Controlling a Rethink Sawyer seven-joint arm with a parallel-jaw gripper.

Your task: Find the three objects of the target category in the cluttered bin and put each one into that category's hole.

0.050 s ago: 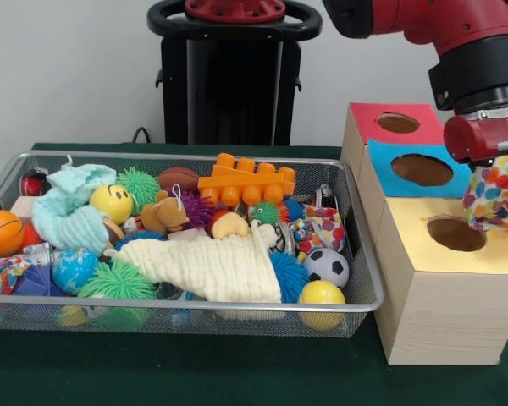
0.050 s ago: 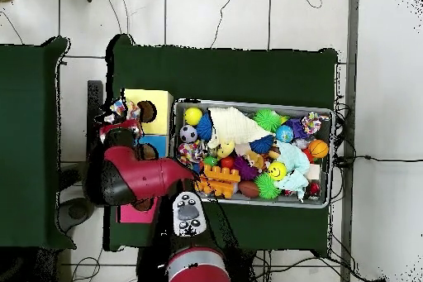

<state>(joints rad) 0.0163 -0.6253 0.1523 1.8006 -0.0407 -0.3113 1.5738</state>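
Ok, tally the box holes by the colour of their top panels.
Red hole: 1
Blue hole: 1
Yellow hole: 1
Total: 3

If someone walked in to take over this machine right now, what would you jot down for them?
Gripper: hangs over the wooden box, at the yellow hole, with a spotted cloth bag hanging from it; its fingers are hidden.
Bin: full of clutter. A similar spotted cloth item lies near the soccer ball.
Done: one item lifted out and brought to the yellow hole, not yet dropped.
Left: drop it in, then find the others. What the holes already contain cannot be seen.
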